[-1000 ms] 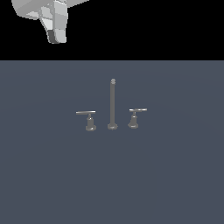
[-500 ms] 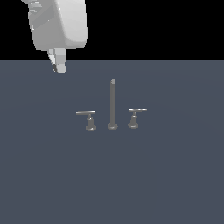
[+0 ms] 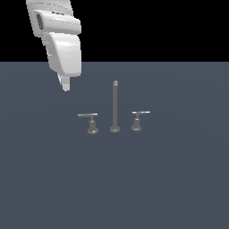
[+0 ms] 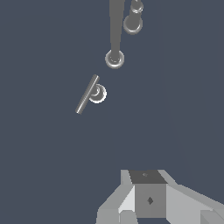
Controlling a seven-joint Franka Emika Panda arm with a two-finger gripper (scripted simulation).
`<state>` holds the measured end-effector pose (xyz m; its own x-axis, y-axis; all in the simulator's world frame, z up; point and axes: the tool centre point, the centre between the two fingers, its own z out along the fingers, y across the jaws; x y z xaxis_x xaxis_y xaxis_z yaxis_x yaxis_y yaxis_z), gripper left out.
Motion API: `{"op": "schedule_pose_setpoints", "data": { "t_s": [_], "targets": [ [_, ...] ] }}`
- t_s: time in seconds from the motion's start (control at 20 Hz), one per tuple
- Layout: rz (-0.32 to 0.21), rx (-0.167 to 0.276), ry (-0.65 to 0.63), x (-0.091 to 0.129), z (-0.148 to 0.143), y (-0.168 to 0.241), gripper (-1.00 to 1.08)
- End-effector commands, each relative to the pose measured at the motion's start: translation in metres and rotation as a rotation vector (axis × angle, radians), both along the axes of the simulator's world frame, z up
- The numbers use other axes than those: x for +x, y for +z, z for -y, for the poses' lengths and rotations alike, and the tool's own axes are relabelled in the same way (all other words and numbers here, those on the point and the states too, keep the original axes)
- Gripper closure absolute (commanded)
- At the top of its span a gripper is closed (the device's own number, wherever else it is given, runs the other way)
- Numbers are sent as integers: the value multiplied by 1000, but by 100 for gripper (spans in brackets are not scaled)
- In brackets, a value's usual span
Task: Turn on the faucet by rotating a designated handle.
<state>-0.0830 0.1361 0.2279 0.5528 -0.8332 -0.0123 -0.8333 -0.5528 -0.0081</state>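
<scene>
We see the faucet (image 3: 115,112) standing on a flat dark slate-blue surface (image 3: 179,179): a tall thin spout rod (image 3: 115,105) on a round foot, with a short lever handle on each side. The designated handle (image 3: 91,121), a flared post under a thin dull-grey bar, sits on the exterior view's left of the rod; the other handle (image 3: 138,120), with a shorter, paler bar, sits on its right. The white arm (image 3: 60,40) hangs above and to the left of the designated handle, well apart from it. Its gripper (image 3: 65,84) touches nothing; we cannot tell how wide its jaws stand.
</scene>
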Motion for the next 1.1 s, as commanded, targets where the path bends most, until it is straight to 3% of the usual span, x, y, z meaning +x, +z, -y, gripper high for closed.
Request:
{"op": "schedule_pose_setpoints", "data": {
  "t_s": [0.0, 1.05],
  "targets": [
    [1, 0, -40, 11, -3, -11, 108],
    [-2, -15, -401, 111, 1, -114, 108]
  ]
}}
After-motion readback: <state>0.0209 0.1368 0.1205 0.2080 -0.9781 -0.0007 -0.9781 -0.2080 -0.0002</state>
